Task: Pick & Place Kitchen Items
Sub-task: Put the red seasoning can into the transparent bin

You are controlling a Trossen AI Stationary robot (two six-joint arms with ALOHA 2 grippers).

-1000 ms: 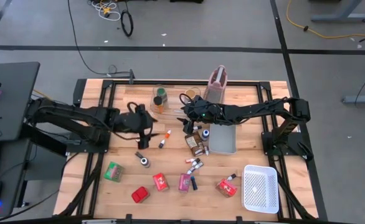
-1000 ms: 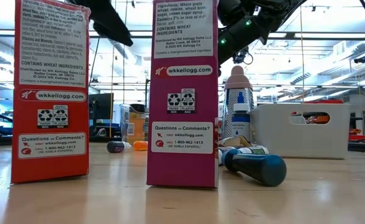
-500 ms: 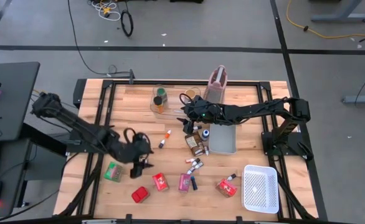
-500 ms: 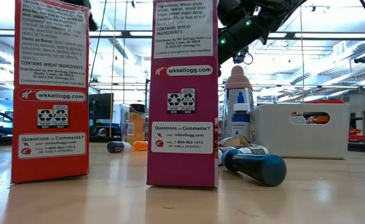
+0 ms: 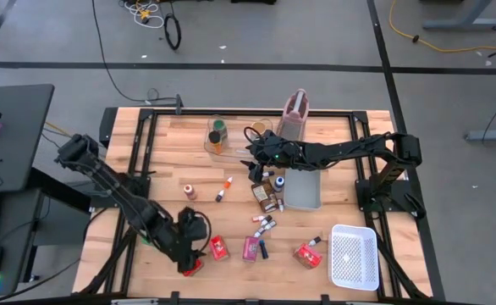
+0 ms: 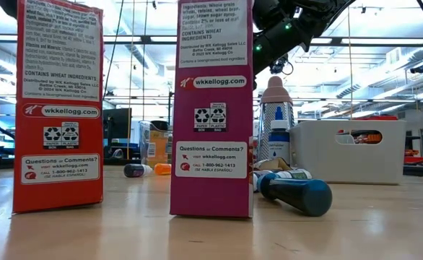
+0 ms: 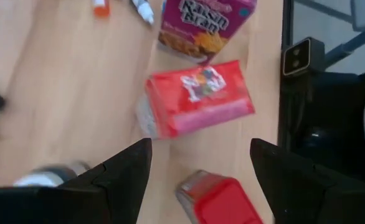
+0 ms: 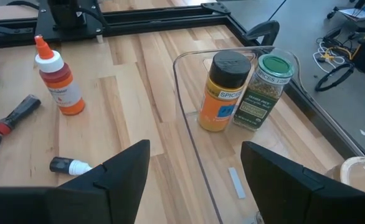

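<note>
Kitchen items lie scattered over the wooden table (image 5: 172,152), most toward the near edge & centre. Going big to small: the white mesh basket (image 5: 354,257) sits at the near right corner, the grey tray (image 5: 303,191) mid-table on the right, w/ the pinkish jug (image 5: 295,114) at the far edge. A clear bin (image 8: 198,143) near the far edge holds two spice jars side by side, touching: a yellow jar w/ dark lid (image 8: 223,91) and a green-lidded jar (image 8: 265,91).

Left gripper (image 5: 190,254) is down over the near-left part of the table, fingers spread apart, holding nothing. Left wrist view shows, past the fingers, a red packet (image 7: 198,99) standing upright, a pink packet (image 7: 201,25) just beyond it, and a red-lidded jar (image 7: 223,199) nearest the fingers.

Right gripper (image 5: 256,166) hovers mid-table near the bin, fingers also apart & empty. Its wrist view shows an orange bottle w/ white cap (image 8: 58,78) standing upright on the wood, apart from the bin, plus a tiny white-capped bottle (image 8: 70,165) lying on its side.

Another red packet (image 5: 307,254) lies near the basket. A cluster of small bottles (image 5: 265,224) lies just beside the tray. In the low view a blue bottle (image 6: 298,193) lies on its side by the pink packet.
</note>
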